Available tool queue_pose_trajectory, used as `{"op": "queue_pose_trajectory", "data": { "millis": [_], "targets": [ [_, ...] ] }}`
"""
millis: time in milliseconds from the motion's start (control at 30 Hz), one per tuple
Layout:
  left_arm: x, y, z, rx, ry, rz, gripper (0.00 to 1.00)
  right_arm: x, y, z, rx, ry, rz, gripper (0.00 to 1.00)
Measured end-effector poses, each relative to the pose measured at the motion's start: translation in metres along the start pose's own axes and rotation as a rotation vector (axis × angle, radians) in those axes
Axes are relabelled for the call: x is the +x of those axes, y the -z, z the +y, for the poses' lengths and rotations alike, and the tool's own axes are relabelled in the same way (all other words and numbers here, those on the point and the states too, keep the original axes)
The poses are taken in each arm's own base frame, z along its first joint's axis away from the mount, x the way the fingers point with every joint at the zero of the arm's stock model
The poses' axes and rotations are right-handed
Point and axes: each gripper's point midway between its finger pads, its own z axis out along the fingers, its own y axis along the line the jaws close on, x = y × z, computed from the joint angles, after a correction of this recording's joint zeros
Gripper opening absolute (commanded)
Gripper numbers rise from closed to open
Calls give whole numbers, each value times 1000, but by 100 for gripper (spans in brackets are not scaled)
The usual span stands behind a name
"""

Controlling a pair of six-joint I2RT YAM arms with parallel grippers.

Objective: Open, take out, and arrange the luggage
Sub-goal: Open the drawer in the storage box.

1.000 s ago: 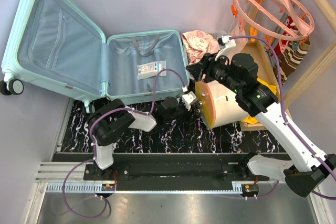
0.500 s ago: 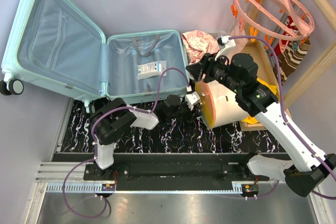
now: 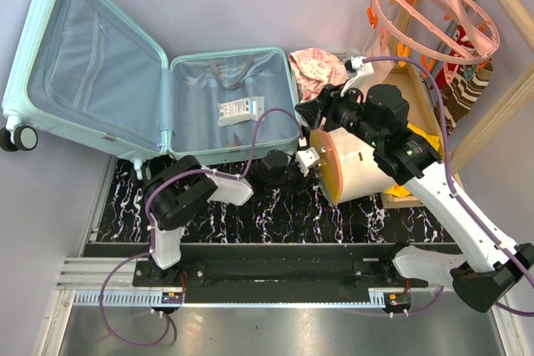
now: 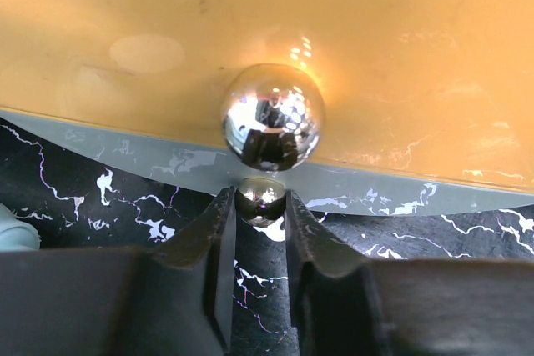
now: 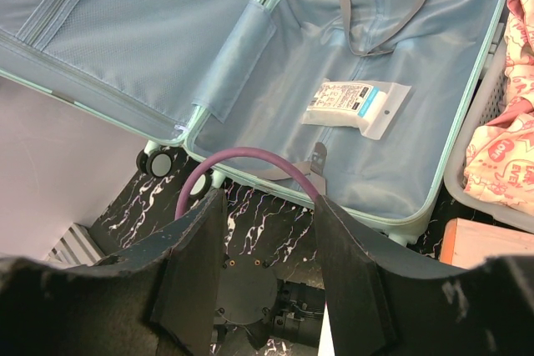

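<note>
The luggage (image 3: pixel 225 106) lies open against the back wall, its lid raised to the left. A white packet (image 3: pixel 240 111) rests on the grey-blue lining (image 5: pixel 400 164). A cream cylinder (image 3: pixel 367 164) lies on its side to the right, orange end (image 3: pixel 328 174) facing my left gripper (image 3: pixel 307 158). In the left wrist view a chrome knob (image 4: pixel 271 117) sticks out of the orange face. My left gripper (image 4: pixel 260 206) has its jaws narrow around a smaller chrome ball (image 4: pixel 260 196); whether they press on it is unclear. My right gripper (image 5: pixel 265 206) hovers open and empty above the cylinder.
A white basket (image 5: pixel 467 172) holding pink cloth (image 3: pixel 317 68) stands right of the luggage. A pink hanger rack (image 3: pixel 434 10) and a wooden frame (image 3: pixel 501 97) fill the back right. The left arm's purple cable (image 5: pixel 250 164) arches below my right gripper.
The left gripper's jaws have narrowed and it has edged slightly right toward the orange end. The right arm and the luggage have not moved.
</note>
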Motion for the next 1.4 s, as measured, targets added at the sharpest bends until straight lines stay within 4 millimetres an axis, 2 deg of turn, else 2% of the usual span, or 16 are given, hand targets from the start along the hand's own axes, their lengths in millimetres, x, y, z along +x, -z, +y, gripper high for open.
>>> {"op": "queue_pose_trajectory", "data": {
  "millis": [167,233,267,833,1400],
  "targets": [
    [0,1,0,-2,4,-6,8,1,-1,-1,2,0,4,55],
    [2,2,0,-5,4,-13,1,2,-2,-1,3,-1,6,55],
    [1,2,0,-6,4,-19,0,2,-2,-1,3,-1,7,56],
    [11,35,-3,-54,22,-34,0,2,-2,-1,3,-1,7,56],
    [19,53,-28,-108,26,-20,0,2,-2,-1,3,-1,6,56]
  ]
}}
